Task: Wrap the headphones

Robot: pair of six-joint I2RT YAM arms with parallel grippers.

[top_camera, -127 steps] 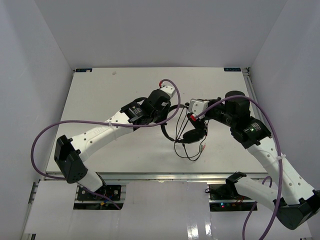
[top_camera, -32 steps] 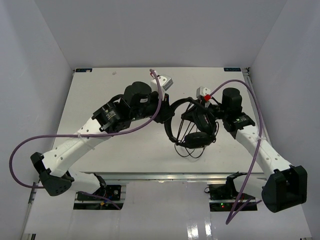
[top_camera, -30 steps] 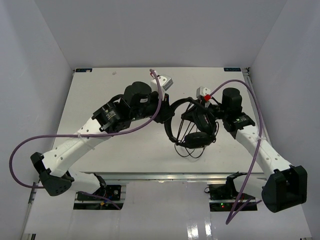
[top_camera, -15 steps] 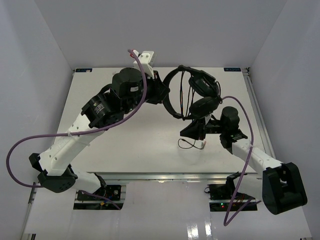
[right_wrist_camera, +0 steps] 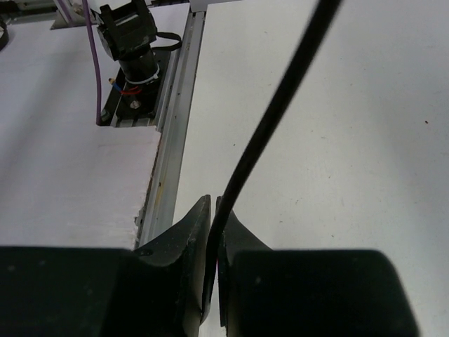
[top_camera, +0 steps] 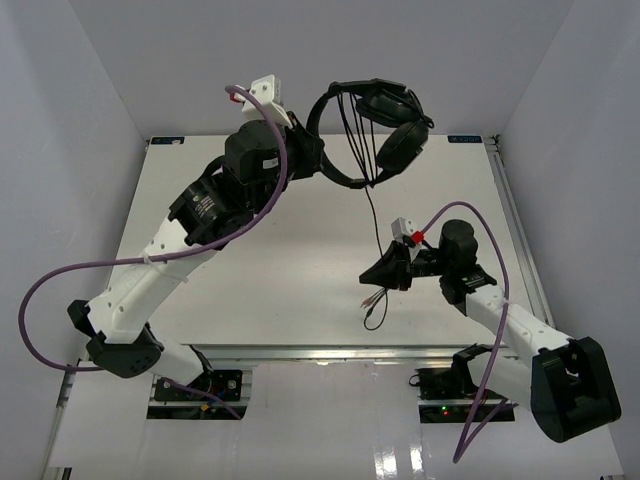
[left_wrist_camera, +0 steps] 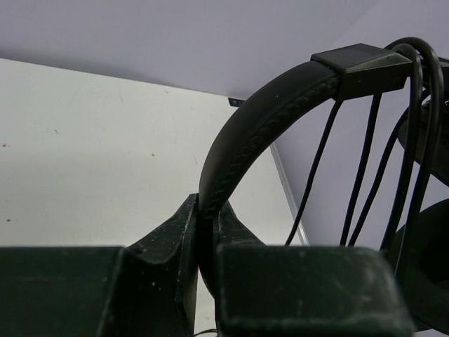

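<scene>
Top external: left claw (top_camera: pixel 313 153) clamps headphones (top_camera: pixel 400 146), right claw (top_camera: pixel 384 272) cord (top_camera: pixel 378 222).

Wht tabletop (top_camera: pixel 270 290) w/ plain grey walls (top_camera: pixel 470 50).

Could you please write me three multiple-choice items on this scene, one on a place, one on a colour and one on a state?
1. Where does the left tool grip the headphones?
A) headband B) earcup C) plug
2. What colour is the cord pinched in the right tool?
A) white B) black C) purple
3. The headphones are:
A) lying flat B) boxed C) held up in the air

Answers: 1 A, the headband sits clamped in that tool; 2 B, a thin black strand runs through it; 3 C, they hang from the left tool, clear of the table.
</scene>
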